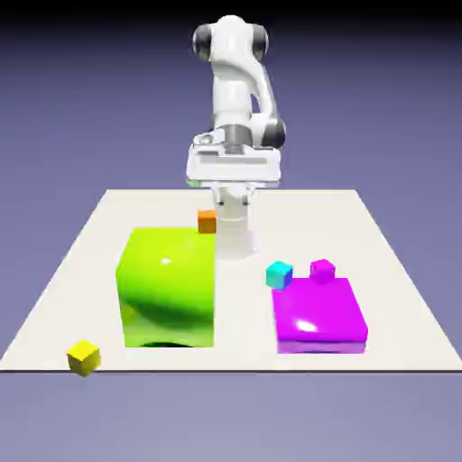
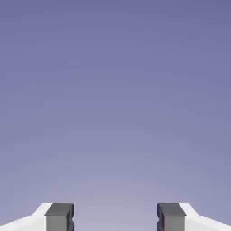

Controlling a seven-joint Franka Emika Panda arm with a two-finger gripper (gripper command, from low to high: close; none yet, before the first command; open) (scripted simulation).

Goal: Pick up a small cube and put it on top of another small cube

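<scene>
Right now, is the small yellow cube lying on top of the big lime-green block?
No, the small yellow cube lies on the table near its front corner, apart from the lime-green block.

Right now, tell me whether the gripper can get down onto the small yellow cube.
Probably yes. The small yellow cube sits alone near the table's front corner at the exterior view's left, nothing on it. The gripper is open and empty; the large lime-green block stands between, so go over it.

White glossy arm (image 1: 236, 86), dark joint caps, grey fingertips (image 2: 59, 216).
</scene>
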